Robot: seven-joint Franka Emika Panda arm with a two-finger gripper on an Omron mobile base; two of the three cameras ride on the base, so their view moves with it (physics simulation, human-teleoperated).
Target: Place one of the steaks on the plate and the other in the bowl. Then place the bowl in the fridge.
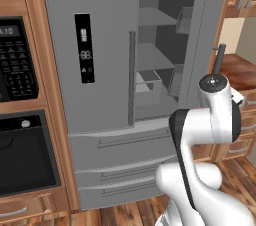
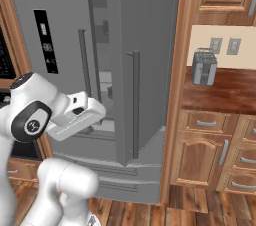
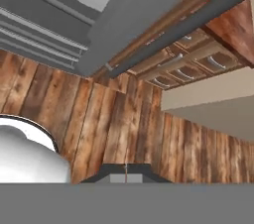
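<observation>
Fridge (image 1: pixel 100 45) stands before me, right door swung wide, grey shelves bare. My gripper (image 3: pixel 126 172) is pressed together, holding nothing, aimed at floorboards. I should back away clear of that door.

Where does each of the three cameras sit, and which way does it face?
Left base view: behind the arm's left, facing the fridge, its right door open; arm lower right.
Right base view: behind its right, facing the open door edge-on and a toaster; arm lower left.
Hand view: on the hand, looking down at wood floor; shut gripper at bottom.
Both base views share the fridge.
</observation>
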